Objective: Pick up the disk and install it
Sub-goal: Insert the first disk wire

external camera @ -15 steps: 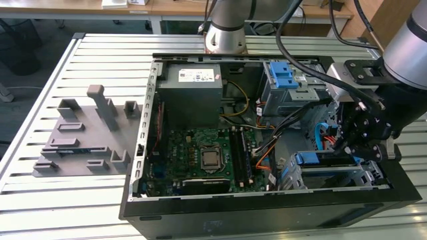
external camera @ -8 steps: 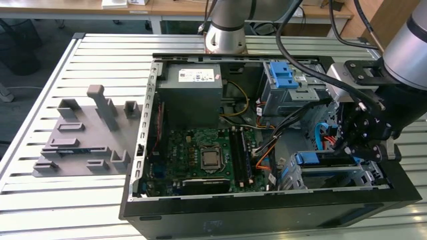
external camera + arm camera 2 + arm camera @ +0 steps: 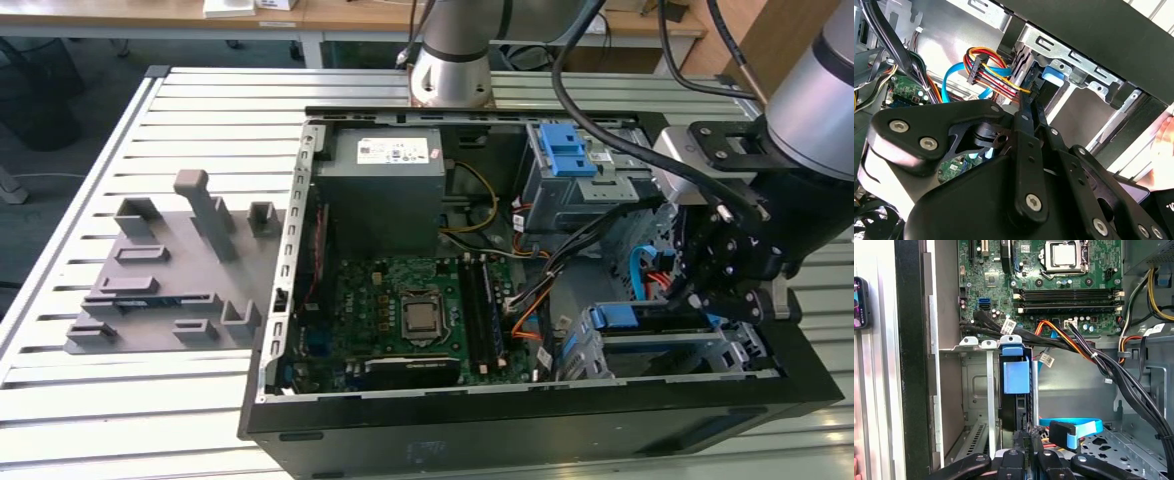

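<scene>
The fingers [image 3: 1023,442] look pinched nearly together on the disk's [image 3: 1015,390] edge, though the grip itself is partly hidden. The case [image 3: 534,420] lies open on the table [image 3: 160,400]. The disk stands on edge in the bay [image 3: 979,390] beside the motherboard [image 3: 1054,290].

Slatted metal table [image 3: 107,400] with open computer case [image 3: 534,430] beside grey fixture block [image 3: 167,275].

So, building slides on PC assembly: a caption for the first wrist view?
Gripper at the drive cage, the disk standing on edge in its slot, motherboard behind.
</scene>
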### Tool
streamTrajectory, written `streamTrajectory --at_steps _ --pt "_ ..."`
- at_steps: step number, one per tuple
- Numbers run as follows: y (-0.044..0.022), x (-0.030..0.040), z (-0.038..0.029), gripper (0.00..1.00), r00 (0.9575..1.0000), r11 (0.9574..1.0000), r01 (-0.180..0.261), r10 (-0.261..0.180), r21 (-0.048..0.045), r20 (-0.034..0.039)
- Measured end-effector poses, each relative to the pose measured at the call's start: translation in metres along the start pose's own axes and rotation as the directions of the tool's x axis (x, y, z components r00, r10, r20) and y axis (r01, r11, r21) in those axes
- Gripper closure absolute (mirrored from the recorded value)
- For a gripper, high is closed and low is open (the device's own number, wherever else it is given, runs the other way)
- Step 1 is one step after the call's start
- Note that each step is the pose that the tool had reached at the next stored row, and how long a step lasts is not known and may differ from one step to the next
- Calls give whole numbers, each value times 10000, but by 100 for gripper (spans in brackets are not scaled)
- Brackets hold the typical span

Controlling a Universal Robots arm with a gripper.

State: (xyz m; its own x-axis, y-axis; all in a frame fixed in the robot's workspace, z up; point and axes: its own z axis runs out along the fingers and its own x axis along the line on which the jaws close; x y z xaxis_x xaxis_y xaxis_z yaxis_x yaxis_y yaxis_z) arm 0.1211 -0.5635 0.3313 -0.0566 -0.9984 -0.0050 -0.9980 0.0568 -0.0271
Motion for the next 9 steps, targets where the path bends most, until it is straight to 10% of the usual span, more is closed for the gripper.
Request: streamTrajectory --at_steps 9 --pt "0 -1 -8 84 10000 10000 -1 1 -5 7"
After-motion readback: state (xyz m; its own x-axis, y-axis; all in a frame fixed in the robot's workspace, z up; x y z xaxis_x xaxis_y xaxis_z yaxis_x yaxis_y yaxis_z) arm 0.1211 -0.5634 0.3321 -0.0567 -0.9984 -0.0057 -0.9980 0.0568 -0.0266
